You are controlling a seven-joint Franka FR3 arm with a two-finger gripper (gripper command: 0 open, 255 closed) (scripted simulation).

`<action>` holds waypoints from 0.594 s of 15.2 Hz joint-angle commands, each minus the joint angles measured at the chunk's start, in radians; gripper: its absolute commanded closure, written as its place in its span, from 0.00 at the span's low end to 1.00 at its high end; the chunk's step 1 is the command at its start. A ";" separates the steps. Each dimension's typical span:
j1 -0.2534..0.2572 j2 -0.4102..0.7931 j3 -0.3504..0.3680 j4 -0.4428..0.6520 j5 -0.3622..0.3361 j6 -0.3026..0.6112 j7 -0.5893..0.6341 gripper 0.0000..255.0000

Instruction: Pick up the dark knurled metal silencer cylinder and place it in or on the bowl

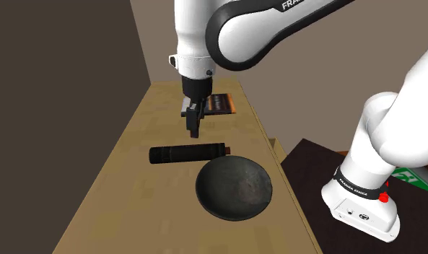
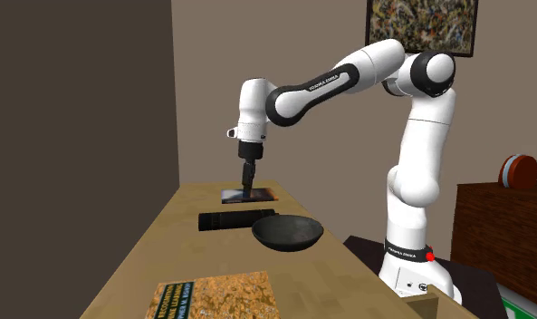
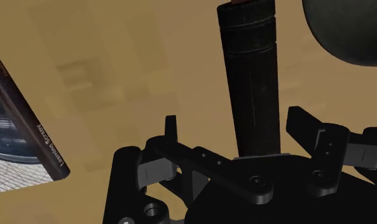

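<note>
A dark cylinder [image 1: 187, 154] lies on its side on the wooden table [image 1: 125, 187], right beside the rim of a dark bowl [image 1: 234, 187]. My black gripper [image 1: 195, 130] hangs a little above the cylinder and points down. In the wrist view the fingers [image 3: 301, 124] stand apart, and the cylinder [image 3: 250, 83] runs between them without touching either. The bowl [image 3: 349, 28] shows beyond one finger. From the second exterior view the gripper [image 2: 248, 190] hovers just behind the cylinder [image 2: 234, 220] and the bowl [image 2: 288, 232].
A dark book [image 1: 219, 103] lies at the table's far end, close behind the gripper. Another book [image 2: 216, 296] with a speckled cover lies at the opposite end. The arm's stand [image 1: 360, 209] is off the table's side, with a dark cabinet [image 2: 502, 236] beyond it.
</note>
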 commanded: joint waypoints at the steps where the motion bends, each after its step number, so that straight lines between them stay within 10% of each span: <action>1: 0.016 0.044 0.024 0.013 -0.017 0.022 -0.003 0.00; 9: 0.035 0.129 0.055 -0.004 -0.056 0.110 0.014 0.00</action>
